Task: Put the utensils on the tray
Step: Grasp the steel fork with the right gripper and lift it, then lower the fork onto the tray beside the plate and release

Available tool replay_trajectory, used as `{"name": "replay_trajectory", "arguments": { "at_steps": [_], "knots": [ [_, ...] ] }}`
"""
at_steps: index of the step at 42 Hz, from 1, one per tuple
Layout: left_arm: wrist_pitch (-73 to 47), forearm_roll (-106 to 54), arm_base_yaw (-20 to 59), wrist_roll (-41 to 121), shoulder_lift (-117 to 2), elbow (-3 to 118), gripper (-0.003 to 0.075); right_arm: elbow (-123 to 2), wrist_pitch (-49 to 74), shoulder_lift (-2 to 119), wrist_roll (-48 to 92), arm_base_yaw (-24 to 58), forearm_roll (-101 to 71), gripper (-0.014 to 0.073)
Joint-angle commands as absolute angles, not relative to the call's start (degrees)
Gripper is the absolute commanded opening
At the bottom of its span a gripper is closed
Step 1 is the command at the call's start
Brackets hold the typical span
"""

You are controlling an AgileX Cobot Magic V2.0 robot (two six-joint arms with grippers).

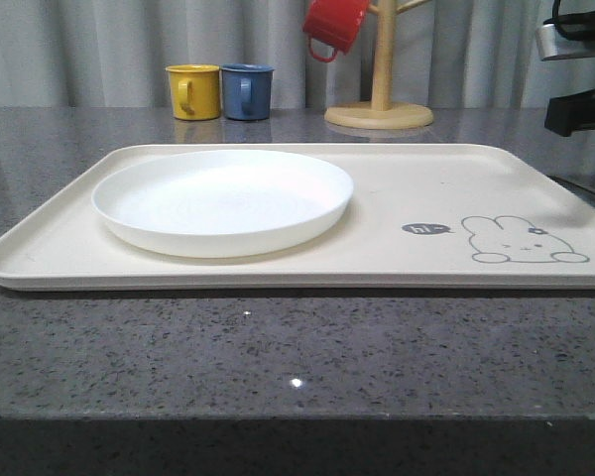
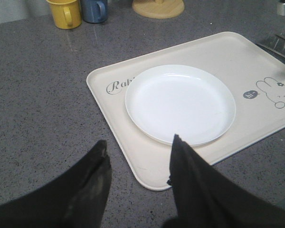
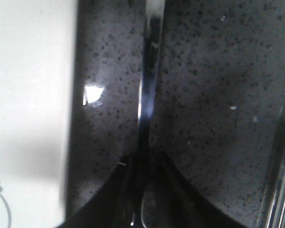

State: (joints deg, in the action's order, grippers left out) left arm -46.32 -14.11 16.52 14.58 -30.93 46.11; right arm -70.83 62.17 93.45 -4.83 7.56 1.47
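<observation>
The cream tray (image 1: 407, 183) with the rabbit drawing lies across the grey counter, with a round white plate (image 1: 223, 198) on its left half. My left gripper (image 2: 140, 142) hangs open and empty over the tray's (image 2: 147, 161) near left corner. My right gripper (image 3: 142, 164) is low over the counter just beside the tray's edge (image 3: 28, 95), closing on the handle of a slim shiny utensil (image 3: 149, 71); which kind it is I cannot tell. A second shiny utensil (image 3: 282, 156) lies further out on the counter. Silver utensils (image 2: 282, 42) show beside the tray's right edge.
A yellow mug (image 1: 195, 91) and a blue mug (image 1: 247, 91) stand behind the tray. A wooden mug stand (image 1: 380, 114) with a red mug (image 1: 334, 25) hanging on it is at the back. The right arm (image 1: 580, 79) sits at the far right.
</observation>
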Motion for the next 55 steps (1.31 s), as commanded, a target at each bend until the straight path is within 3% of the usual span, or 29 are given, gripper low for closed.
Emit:
{"name": "replay_trajectory", "arguments": {
  "at_steps": [1,15,29,43,55],
  "knots": [
    [-42.4,-15.0,17.0,14.5,-31.2,47.6,0.0295,-72.6,61.9,91.5,-5.1,7.1,1.0,0.0045],
    [-42.4,-15.0,17.0,14.5,-31.2,47.6,0.0295,-73.4,63.2,90.7,-5.1,7.1,1.3,0.0015],
    [-42.4,-15.0,17.0,14.5,-31.2,47.6,0.0295,-84.2,70.8,86.0,-5.7,10.9,-0.6,0.0015],
    [-42.4,-15.0,17.0,14.5,-31.2,47.6,0.0295,-90.5,73.2,93.7,-20.8,22.6,-1.7,0.0018],
    [-42.3,-15.0,17.0,14.5,-31.2,47.6,0.0295,-92.7,72.5,101.8,-31.3,26.9,-1.6,0.0019]
  ]
}}
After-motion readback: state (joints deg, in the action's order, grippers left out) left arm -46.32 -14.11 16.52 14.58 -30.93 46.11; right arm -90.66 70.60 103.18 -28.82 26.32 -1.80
